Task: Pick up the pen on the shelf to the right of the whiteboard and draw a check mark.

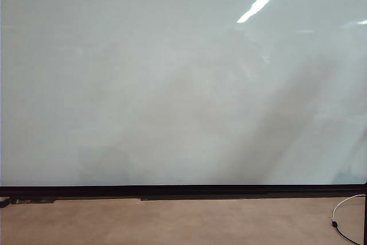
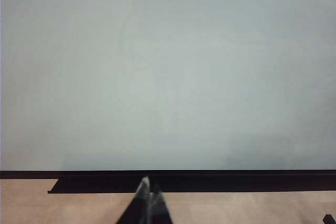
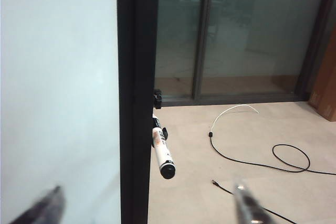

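The whiteboard [image 1: 172, 84] fills the exterior view; neither gripper appears there and no check mark is in view on it. In the right wrist view the pen [image 3: 162, 153], white with a black end cap, sticks out from a small black holder [image 3: 157, 98] on the board's black side frame [image 3: 137, 77]. My right gripper [image 3: 148, 198] is open, its blurred fingers spread wide, a short way back from the pen and holding nothing. In the left wrist view my left gripper [image 2: 150, 188] is shut and empty, below the whiteboard [image 2: 157, 77], near its black bottom edge.
Beyond the board's side frame lies tan floor with a white cable [image 3: 233, 111] and a black cable [image 3: 283, 156]. Dark glass doors [image 3: 236, 35] stand behind. A white cable [image 1: 344, 210] also lies at the exterior view's lower right.
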Robot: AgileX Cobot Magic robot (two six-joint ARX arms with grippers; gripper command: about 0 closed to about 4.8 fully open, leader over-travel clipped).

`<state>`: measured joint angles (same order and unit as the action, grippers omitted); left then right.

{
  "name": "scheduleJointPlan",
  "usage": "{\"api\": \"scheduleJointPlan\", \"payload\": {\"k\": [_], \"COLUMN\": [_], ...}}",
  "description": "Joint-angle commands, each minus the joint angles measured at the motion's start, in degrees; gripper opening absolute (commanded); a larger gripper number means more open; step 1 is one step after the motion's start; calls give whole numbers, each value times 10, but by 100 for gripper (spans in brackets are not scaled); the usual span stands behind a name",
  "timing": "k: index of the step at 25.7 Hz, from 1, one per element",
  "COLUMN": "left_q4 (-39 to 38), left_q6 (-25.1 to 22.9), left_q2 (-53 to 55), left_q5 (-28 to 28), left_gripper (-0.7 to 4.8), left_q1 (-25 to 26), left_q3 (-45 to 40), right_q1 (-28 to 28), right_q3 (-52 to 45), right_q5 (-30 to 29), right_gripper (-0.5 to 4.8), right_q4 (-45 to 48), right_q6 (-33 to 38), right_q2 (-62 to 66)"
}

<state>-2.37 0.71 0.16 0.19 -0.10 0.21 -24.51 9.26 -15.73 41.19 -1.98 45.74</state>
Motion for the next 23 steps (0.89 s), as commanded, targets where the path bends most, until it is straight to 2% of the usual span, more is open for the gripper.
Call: {"api": "scheduleJointPlan", "payload": {"k": [1, 4, 9, 23], "left_q4": [7, 7, 7, 7], "left_q6": [-3, -3, -3, -3], "left_q2": [0, 0, 0, 0], "left_q5": [0, 0, 0, 0], "left_gripper": [-4, -4, -4, -5], "left_q1": [0, 0, 0, 0], "left_q3": [2, 2, 2, 2], "right_q1": [-7, -9, -9, -24], "right_q3": [9, 27, 46, 108], "right_q5": [-12, -24, -28, -99], "right_gripper": [442, 479, 479, 479], "right_q4": [40, 73, 116, 202], "right_q6": [4, 0, 0, -9], "right_q2": [40, 106, 177, 360]}}
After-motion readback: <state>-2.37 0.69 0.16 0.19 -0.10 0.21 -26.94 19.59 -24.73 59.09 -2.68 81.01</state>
